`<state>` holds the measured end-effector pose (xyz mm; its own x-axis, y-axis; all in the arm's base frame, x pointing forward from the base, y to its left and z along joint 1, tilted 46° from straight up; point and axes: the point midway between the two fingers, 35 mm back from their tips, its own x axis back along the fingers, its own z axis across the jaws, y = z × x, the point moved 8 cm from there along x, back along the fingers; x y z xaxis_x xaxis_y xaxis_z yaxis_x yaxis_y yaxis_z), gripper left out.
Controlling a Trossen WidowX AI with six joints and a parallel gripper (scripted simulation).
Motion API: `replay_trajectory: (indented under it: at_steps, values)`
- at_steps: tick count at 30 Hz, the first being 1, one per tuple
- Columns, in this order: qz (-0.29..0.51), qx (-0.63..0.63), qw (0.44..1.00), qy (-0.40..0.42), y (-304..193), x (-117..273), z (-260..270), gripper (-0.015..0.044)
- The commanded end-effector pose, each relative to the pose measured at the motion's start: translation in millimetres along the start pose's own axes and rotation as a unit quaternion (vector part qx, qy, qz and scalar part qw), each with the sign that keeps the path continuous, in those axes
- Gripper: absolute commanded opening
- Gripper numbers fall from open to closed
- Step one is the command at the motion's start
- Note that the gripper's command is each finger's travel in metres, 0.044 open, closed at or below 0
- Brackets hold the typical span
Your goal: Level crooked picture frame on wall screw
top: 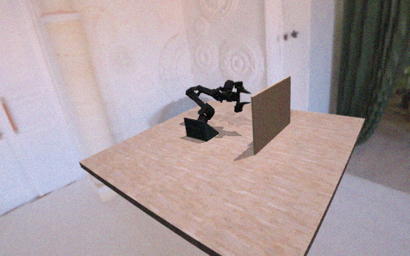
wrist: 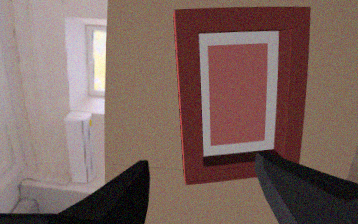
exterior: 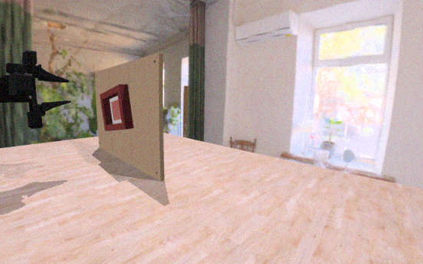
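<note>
Dark red picture frame [exterior: 130, 111] [wrist: 190, 95], hanging crooked on panel [exterior: 145, 114] [wrist: 140, 100]

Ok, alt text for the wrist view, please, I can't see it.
A dark red picture frame hangs slightly tilted on a tan board, pale mat around a pinkish centre. The open claw's two dark fingers point toward it from below.
</note>
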<state>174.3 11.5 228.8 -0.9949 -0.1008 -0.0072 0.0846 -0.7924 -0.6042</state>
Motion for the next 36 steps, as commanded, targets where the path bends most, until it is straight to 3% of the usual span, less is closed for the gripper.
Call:
replay_trajectory:
  at_steps: [1, 12, 25, 36]
  values:
    - [-0.001, 0.003, 1.0, 0.002, 0.7, 1.4, -2.7, 0.026]
    - [-0.001, 0.003, 1.0, 0.002, -0.2, -4.1, -1.3, 0.026]
    - [0.0, 0.003, 1.0, 0.004, 0.6, -77.7, -2.0, 0.026]
    - [0.0, 0.003, 1.0, 0.004, 0.8, -78.8, -2.3, 0.026]
